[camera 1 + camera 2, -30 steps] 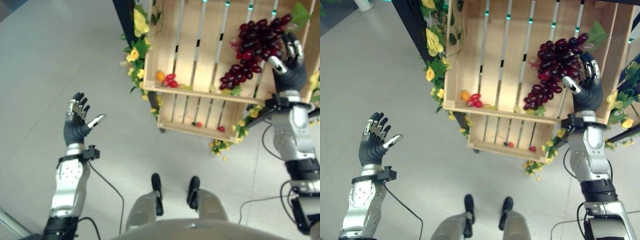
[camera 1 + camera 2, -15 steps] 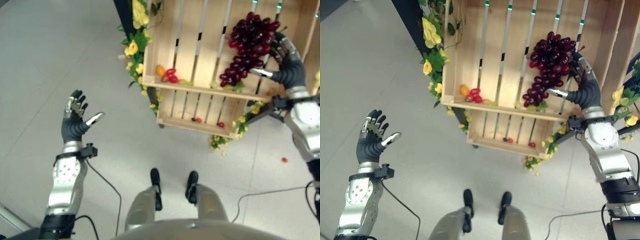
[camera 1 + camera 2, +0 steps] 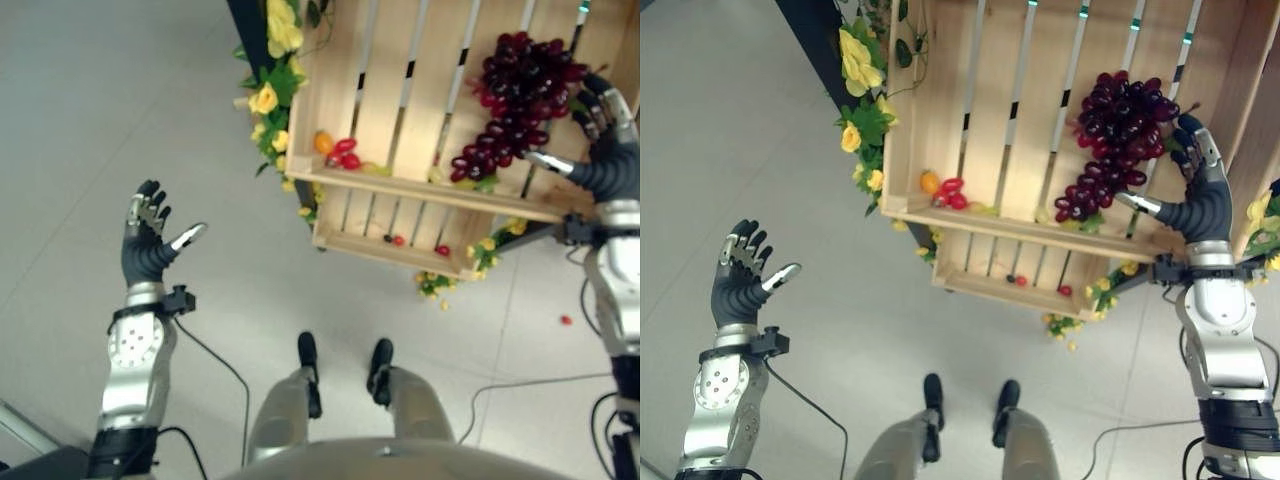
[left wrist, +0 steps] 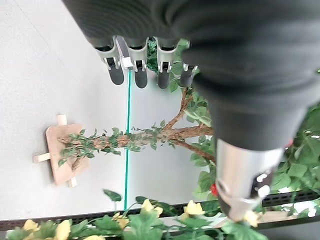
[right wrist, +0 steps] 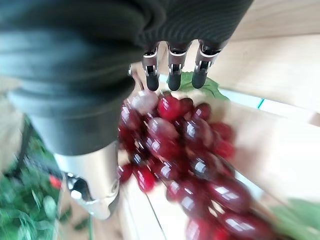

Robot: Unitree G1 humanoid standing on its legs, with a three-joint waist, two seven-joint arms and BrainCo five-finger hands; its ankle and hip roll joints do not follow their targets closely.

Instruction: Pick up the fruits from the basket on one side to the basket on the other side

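This looks like a pretend fruit stall set up in a big indoor room, like a test room or a show space. The floor (image 3: pixel 120 90) is smooth, pale grey and made of large tiles. A light wooden crate (image 3: pixel 1010 120) made of slats stands tilted, like a shelf in a shop. Dark red grapes (image 3: pixel 1118 140) lie in it, and some small red and orange fruits (image 3: pixel 945 190) sit in one corner. Yellow flowers with green leaves (image 3: pixel 862 110) are tied along its edge for decoration. In the left wrist view, a small fake tree (image 4: pixel 145 137) stands on a wooden base (image 4: pixel 57 155).
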